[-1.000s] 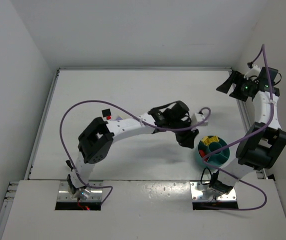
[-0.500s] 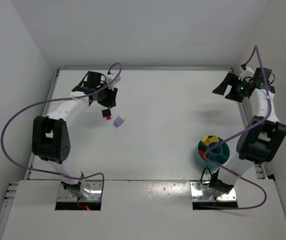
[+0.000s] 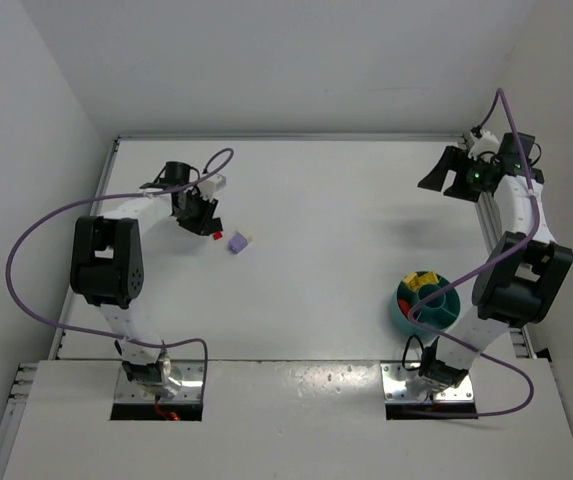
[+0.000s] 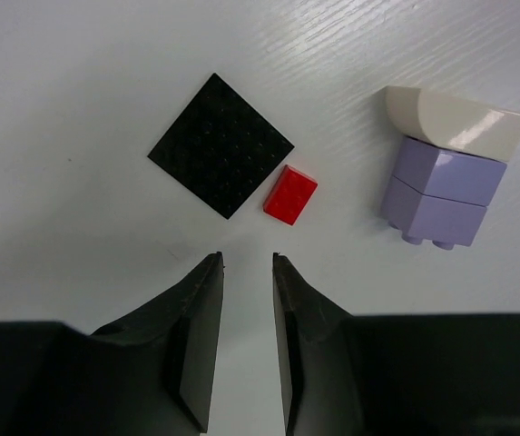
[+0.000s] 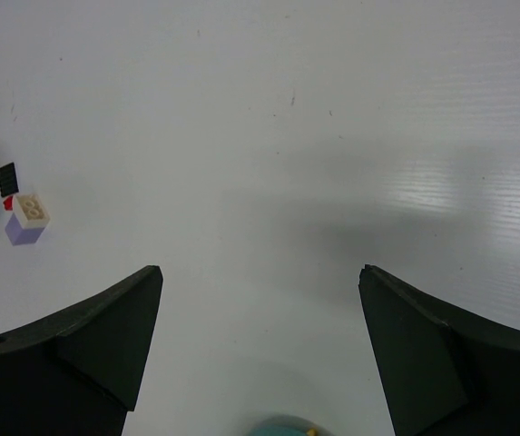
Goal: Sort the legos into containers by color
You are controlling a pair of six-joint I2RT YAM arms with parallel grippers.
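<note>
White tabletop, white walls on three sides. Upper left of the top view: left gripper (image 3: 201,212) is low over the loose pieces. In its wrist view the fingers (image 4: 198,341) are nearly together with only a slim gap, and nothing is in it. Just ahead of the tips lies a thin black square plate (image 4: 220,145). A tiny red plastic brick (image 4: 290,194) sits at the plate's corner, touching or just beside it. Right of that is a stack of two lavender bricks (image 4: 436,195) with a cream rounded piece (image 4: 455,118) at its end.

Lower right: round teal plastic divided bowl (image 3: 396,300), yellow bricks (image 3: 424,281) in one compartment. Upper right: right gripper (image 3: 446,172), jaws wide apart, empty, well apart from the legos.

Risks, as I judge them:
- The gap looks too narrow for the red brick, which lies skewed to the jaws, so the tips could shove it away.
- They could also catch the black plate along with it.
</note>
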